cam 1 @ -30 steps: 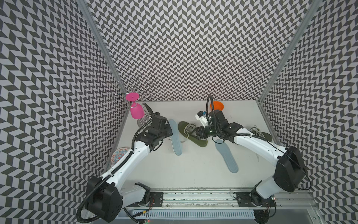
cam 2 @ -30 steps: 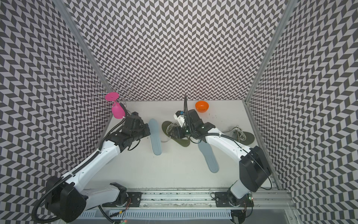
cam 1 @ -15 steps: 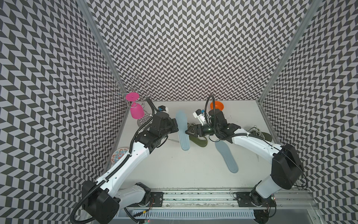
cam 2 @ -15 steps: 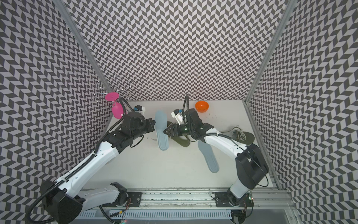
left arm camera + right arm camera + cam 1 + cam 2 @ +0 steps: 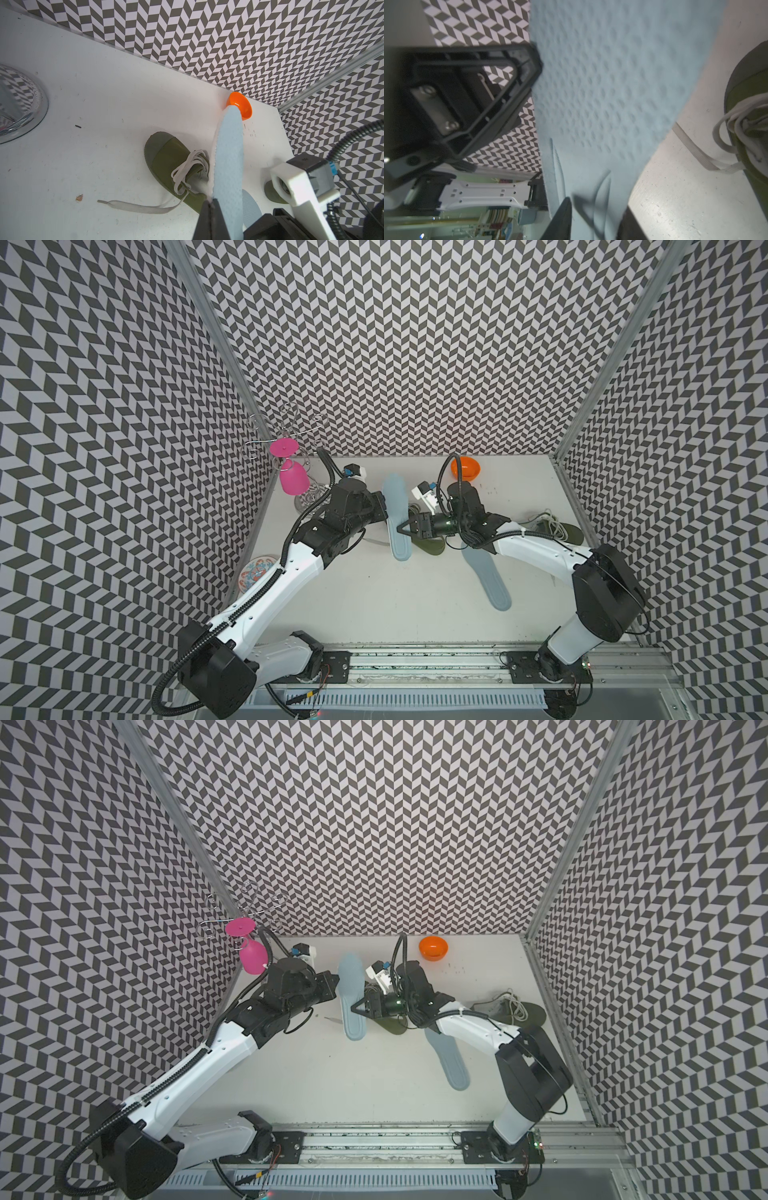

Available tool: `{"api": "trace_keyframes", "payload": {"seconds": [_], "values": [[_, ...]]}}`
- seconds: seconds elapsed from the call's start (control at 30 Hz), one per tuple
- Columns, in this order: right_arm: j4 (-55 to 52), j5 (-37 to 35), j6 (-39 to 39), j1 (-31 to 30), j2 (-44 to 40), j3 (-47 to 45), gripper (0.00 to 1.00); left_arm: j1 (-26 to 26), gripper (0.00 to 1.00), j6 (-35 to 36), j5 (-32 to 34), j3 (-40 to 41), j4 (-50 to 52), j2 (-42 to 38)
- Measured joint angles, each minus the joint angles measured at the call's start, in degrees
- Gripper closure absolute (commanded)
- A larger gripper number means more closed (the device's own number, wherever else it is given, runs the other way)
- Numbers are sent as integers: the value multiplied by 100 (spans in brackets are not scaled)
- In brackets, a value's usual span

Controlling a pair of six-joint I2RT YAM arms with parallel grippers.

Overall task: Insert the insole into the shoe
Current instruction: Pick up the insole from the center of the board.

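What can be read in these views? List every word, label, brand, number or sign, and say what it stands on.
None can be read.
Held insole: embossed dots and curved lines only, no letters.
Wrist camera housing: a small mark, too small to read.
Shelf clutter behind the cell: too blurred to read.
Patterned plate: decoration only, no letters visible.

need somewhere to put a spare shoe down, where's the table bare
Bare: the front of the table, between the left arm and the flat insole; also the back right corner past the orange bowl. Crowded: the middle, around the held insole and the olive shoe below the right arm.
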State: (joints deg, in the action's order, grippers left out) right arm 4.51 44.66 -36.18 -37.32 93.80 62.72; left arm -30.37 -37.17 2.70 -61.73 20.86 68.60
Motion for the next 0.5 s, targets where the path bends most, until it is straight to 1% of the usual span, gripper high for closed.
{"api": "trace_keyframes", "payload": {"seconds": [0.13, 0.2, 0.23, 0.27, 0.33, 0.37, 0.43, 0.5], "values": [[17, 7, -31, 28, -2, 0, 92, 0, 100, 9, -26, 0, -66, 70], [-31, 2, 17, 74, -2, 0, 96, 2, 100, 44, -42, 0, -72, 162], [-92, -2, 63, 94, -2, 0, 96, 2, 90, 76, -42, 0, -74, 223], [-164, -7, 111, 120, -2, 0, 96, 2, 79, 131, -46, -2, -72, 282], [-413, -70, 337, 199, -2, 15, 96, 2, 51, 326, -94, -68, 24, 431], [-590, -144, 501, 240, -2, 63, 96, 2, 39, 450, -140, -131, 116, 505], [-1043, -306, 931, 291, -2, 229, 96, 17, 29, 815, -243, -299, 332, 645], [-1563, -533, 1491, 330, -2, 470, 97, 111, 25, 1338, -424, -535, 603, 778]]}}
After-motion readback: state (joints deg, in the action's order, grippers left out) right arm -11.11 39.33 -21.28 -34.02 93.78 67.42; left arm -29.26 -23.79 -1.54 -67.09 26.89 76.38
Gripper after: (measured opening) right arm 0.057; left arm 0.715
